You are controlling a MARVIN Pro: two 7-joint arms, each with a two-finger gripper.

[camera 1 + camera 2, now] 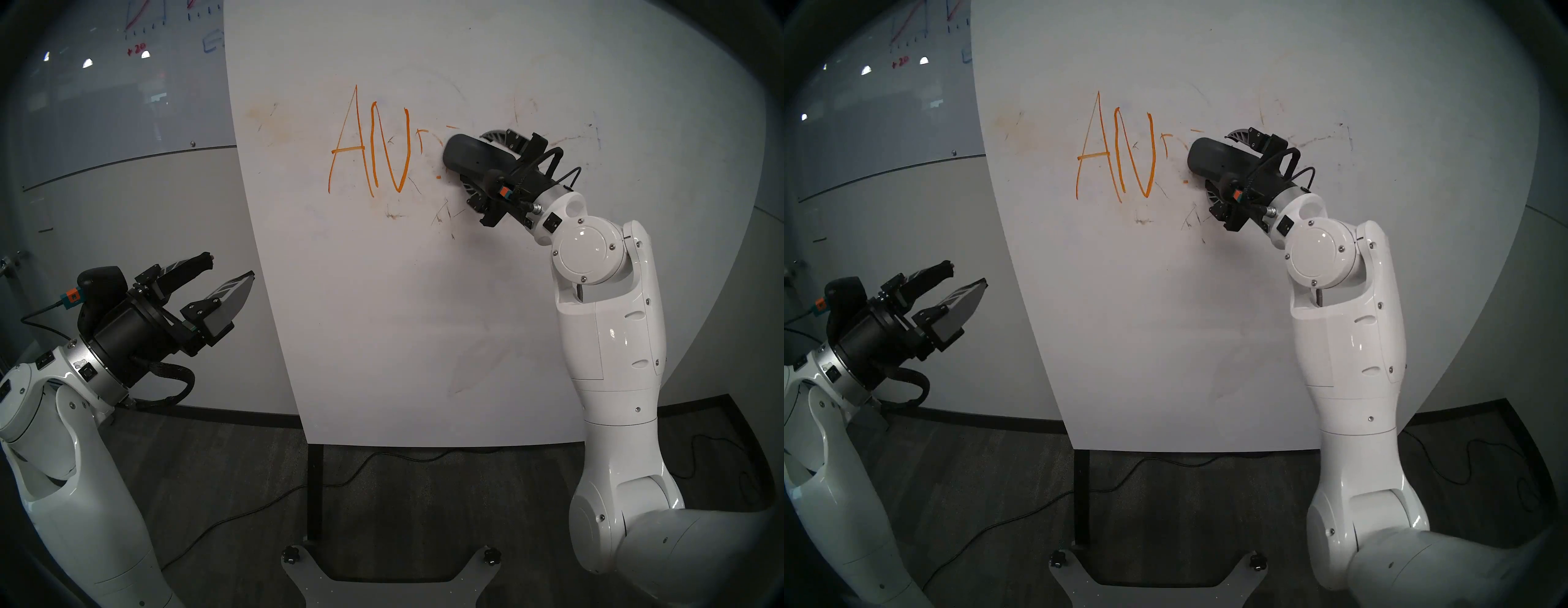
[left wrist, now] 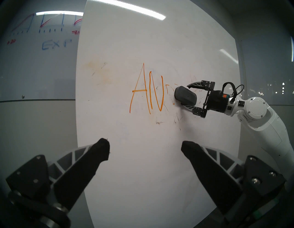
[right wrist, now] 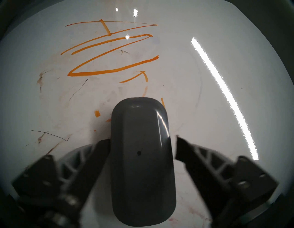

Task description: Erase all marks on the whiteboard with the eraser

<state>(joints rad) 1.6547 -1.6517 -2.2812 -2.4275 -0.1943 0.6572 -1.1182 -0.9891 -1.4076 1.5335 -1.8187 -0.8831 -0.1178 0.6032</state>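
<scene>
The white whiteboard (image 1: 382,318) stands upright in front of me. The orange marks (image 1: 348,150) read A and N in full. To their right only small orange scraps remain, seen in the right wrist view (image 3: 97,113). My right gripper (image 1: 475,163) is open around the dark grey eraser (image 1: 475,157), which sits flat on the board just right of the N. The right wrist view shows the eraser (image 3: 140,167) between the fingers (image 3: 98,152). My left gripper (image 1: 230,266) is open and empty, low at the board's left edge.
A greyish glass wall board (image 1: 140,42) with red and blue graph scribbles hangs at the back left. Faint grey scratches (image 1: 441,216) lie below the eraser. The board's black leg (image 1: 315,488), floor cables (image 1: 254,509) and a grey base plate (image 1: 382,569) are below.
</scene>
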